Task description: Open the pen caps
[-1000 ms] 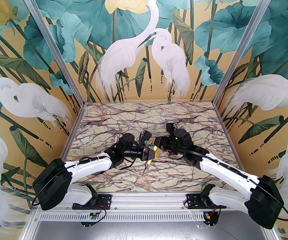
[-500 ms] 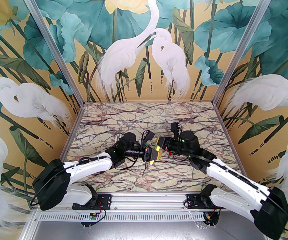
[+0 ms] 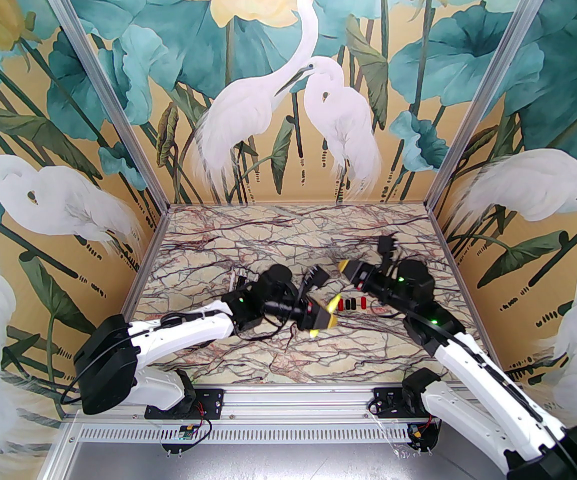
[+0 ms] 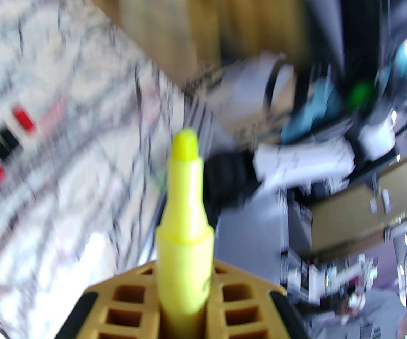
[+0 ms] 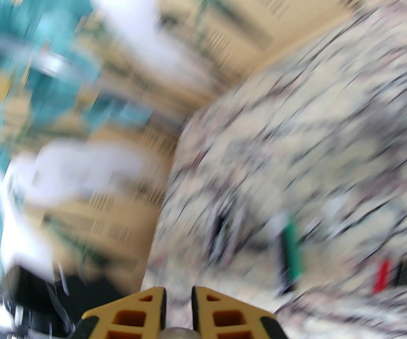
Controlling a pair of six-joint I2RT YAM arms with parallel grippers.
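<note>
My left gripper [image 3: 326, 318] is shut on a yellow pen [image 4: 184, 203] whose bare yellow tip [image 3: 336, 302] sticks out past the fingers, uncapped. My right gripper [image 3: 344, 267] hangs up and to the right of it, apart from the pen, with its jaws nearly together. In the blurred right wrist view a small pale round end [image 5: 177, 331], apparently a cap, sits low between them. A short row of red and black pen caps [image 3: 354, 303] lies on the marble between the grippers, and also shows as caps [image 4: 5, 141] at the left edge of the left wrist view.
A green-barrelled pen [image 5: 291, 245] lies on the marble ahead of the right gripper, left of the red and black caps [image 5: 394, 274]. White pens [image 3: 234, 280] lie beside the left arm's wrist. Painted walls close the table [image 3: 288, 228] on three sides.
The two grippers, joined at the pen before, have pulled apart. The right one swung right and back; the left moved right with the pen. The row of caps has come into view.
</note>
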